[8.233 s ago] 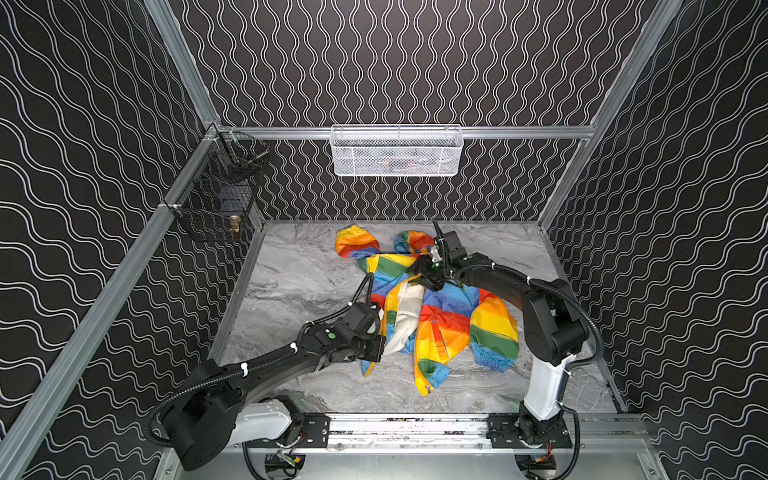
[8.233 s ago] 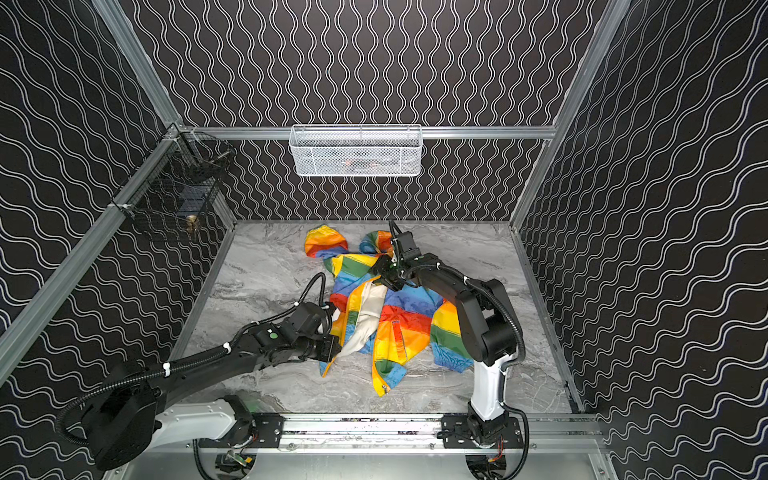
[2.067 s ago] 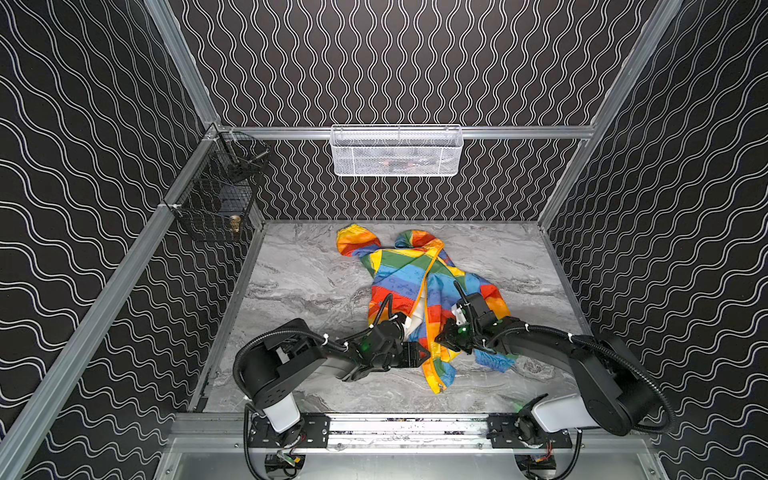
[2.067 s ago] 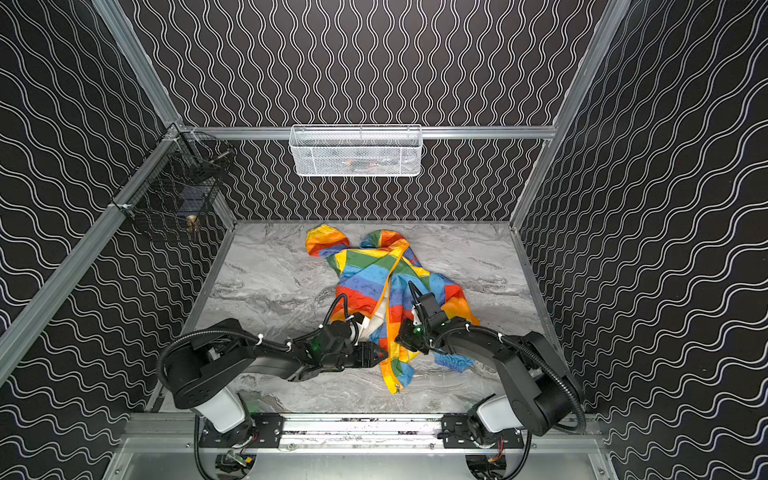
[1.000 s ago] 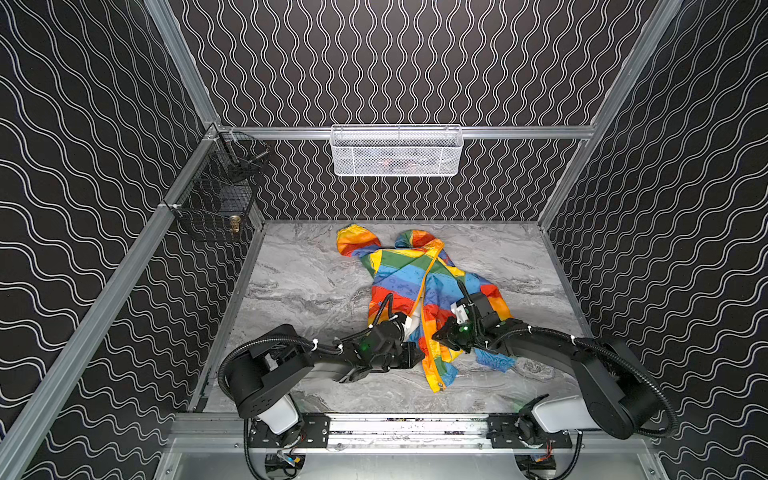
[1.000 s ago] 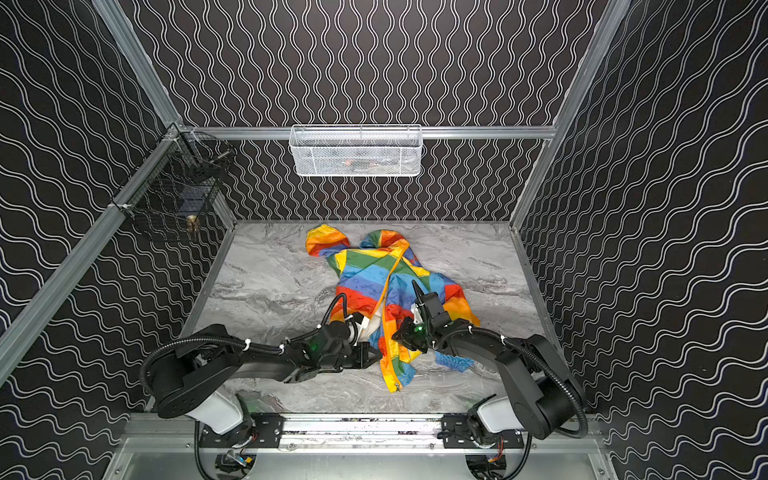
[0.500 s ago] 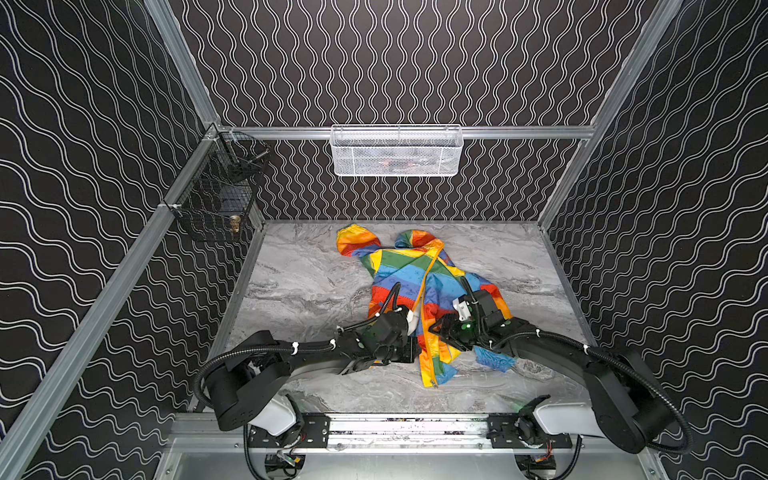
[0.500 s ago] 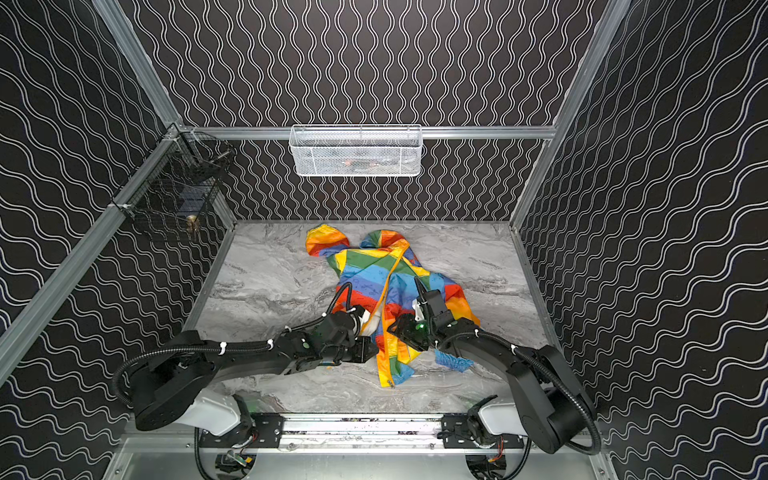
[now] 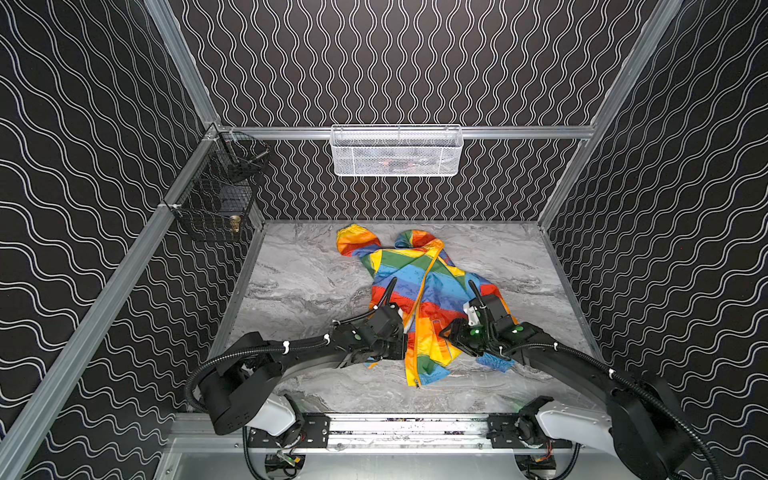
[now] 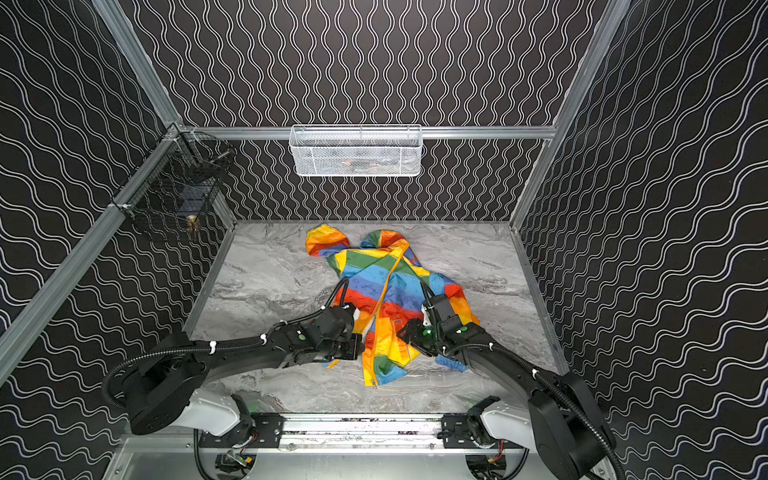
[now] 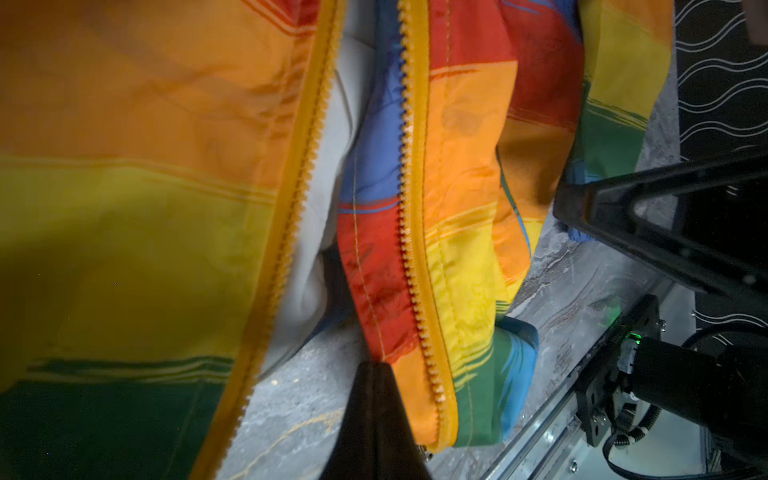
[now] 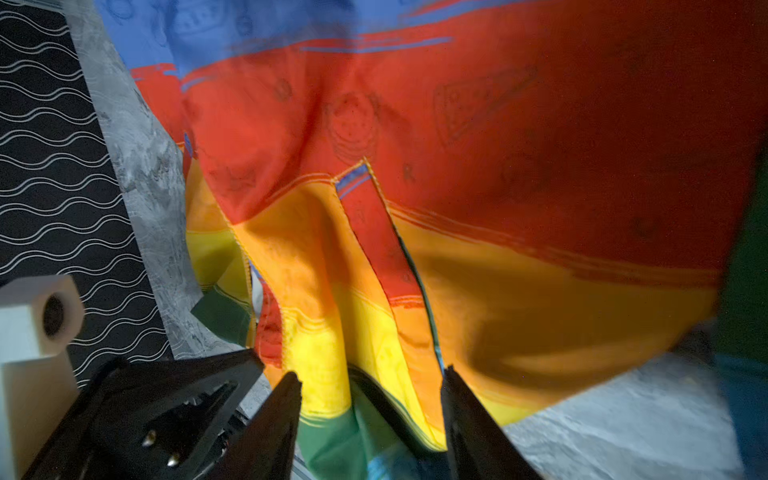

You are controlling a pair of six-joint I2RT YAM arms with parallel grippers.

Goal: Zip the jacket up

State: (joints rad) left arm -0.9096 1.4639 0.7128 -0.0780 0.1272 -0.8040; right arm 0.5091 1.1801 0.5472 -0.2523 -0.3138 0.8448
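In both top views we see even, bright light, sharp focus and soft shadows on the table [image 9: 311, 291]. In the wrist views the jacket [image 11: 124, 187] blurs and darkens toward the corners.

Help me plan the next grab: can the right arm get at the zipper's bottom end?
Probably yes. The zipper's bottom end lies exposed at the jacket hem, nearer the left gripper than the right one, whose jaws stand open, with only fabric between.

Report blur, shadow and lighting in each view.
In both top views: evenly lit and sharp, the jacket colours clear. Left wrist view: one zipper strip is crisp, the other soft, and the green stripe beside it sinks into shade. Right wrist view: the fabric is blurred, with a dark shadow across the orange stripe.
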